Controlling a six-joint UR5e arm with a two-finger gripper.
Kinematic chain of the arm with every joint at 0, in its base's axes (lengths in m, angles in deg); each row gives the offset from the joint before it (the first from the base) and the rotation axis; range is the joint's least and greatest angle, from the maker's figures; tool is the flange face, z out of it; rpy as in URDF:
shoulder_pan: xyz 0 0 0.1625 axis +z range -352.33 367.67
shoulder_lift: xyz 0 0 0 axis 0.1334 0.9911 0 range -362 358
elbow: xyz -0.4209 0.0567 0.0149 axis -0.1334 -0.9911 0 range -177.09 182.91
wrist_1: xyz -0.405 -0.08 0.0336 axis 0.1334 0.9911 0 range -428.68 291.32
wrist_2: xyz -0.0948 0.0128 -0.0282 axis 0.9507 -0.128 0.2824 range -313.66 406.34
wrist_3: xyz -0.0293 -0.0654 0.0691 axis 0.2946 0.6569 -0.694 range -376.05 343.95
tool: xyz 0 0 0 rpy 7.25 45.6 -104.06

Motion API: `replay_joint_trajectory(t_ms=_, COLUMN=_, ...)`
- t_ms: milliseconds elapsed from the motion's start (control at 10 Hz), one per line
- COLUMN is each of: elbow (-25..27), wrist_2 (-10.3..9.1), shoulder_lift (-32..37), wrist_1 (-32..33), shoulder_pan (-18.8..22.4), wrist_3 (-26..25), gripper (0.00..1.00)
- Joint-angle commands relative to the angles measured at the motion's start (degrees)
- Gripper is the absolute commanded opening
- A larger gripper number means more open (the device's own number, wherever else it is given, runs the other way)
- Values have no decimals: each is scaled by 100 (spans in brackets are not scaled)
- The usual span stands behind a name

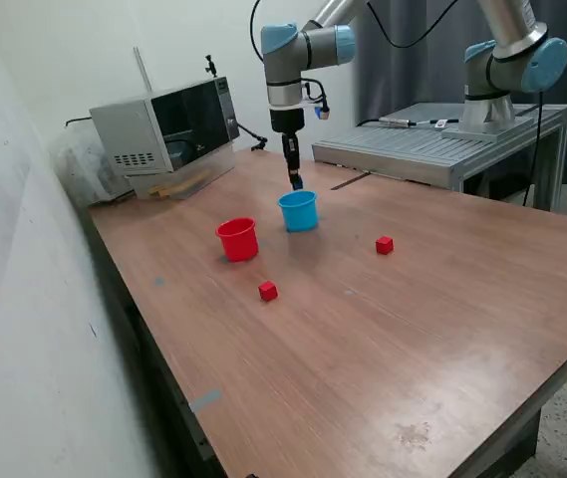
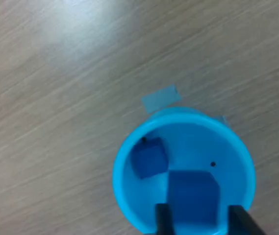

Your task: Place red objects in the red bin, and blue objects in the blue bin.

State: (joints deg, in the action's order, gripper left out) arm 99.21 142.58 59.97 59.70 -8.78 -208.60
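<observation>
In the exterior view my gripper (image 1: 296, 183) hangs just above the light-blue cup (image 1: 299, 211). In the wrist view the gripper (image 2: 198, 220) is shut on a dark-blue cube (image 2: 193, 196) and holds it over the cup's mouth (image 2: 129, 147). A second dark-blue cube (image 2: 149, 157) lies on the cup's floor. The red cup (image 1: 237, 239) stands beside the blue cup, toward the exterior view's left. One red cube (image 1: 268, 291) lies on the table in front of the red cup. The other red cube (image 1: 385, 244) lies toward the exterior view's right.
A microwave (image 1: 168, 129) stands at the table's back left in the exterior view. A grey metal platform (image 1: 432, 149) with a second arm (image 1: 507, 70) sits behind. A pale tape patch (image 2: 160, 98) lies on the wood beside the blue cup.
</observation>
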Motion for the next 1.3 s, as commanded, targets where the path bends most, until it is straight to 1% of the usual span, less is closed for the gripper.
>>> replay_joint_trajectory(t_ms=0, elbow=4, wrist_2=0, shoulder_lift=-1, wrist_1=3, shoulder_pan=1, wrist_3=42, gripper=100)
replay_joint_trajectory(t_ms=200, elbow=21, wrist_2=0, shoulder_lift=-1, wrist_1=-14, shoulder_pan=1, wrist_3=190, gripper=100)
replay_joint_trajectory(t_ms=400, elbow=231, wrist_2=0, shoulder_lift=235, wrist_1=-50, shoulder_pan=115, wrist_3=542, gripper=100)
replay_joint_trajectory(t_ms=500, elbow=371, wrist_2=-9, shoulder_lift=437, wrist_1=-76, shoulder_pan=254, wrist_3=804, gripper=100)
replay_joint_trajectory(t_ms=600, elbow=521, wrist_2=-9, shoulder_lift=647, wrist_1=-85, shoulder_pan=482, wrist_3=1129, gripper=100)
replay_joint_trajectory(t_ms=700, elbow=688, wrist_2=-9, shoulder_lift=902, wrist_1=-102, shoulder_pan=641, wrist_3=1280, gripper=100)
replay_joint_trajectory(t_ms=800, elbow=802, wrist_2=-122, shoulder_lift=1218, wrist_1=-216, shoulder_pan=851, wrist_3=1377, gripper=100)
replay_joint_trajectory(t_ms=900, elbow=847, wrist_2=-262, shoulder_lift=1543, wrist_1=-530, shoulder_pan=1001, wrist_3=1535, gripper=100)
replay_joint_trajectory(t_ms=1000, elbow=856, wrist_2=-333, shoulder_lift=1772, wrist_1=-785, shoulder_pan=1133, wrist_3=1588, gripper=100)
replay_joint_trajectory(t_ms=1100, elbow=891, wrist_2=-351, shoulder_lift=1992, wrist_1=-927, shoulder_pan=1370, wrist_3=1589, gripper=100)
replay_joint_trajectory(t_ms=1200, elbow=900, wrist_2=-351, shoulder_lift=2064, wrist_1=-981, shoulder_pan=1564, wrist_3=1589, gripper=100)
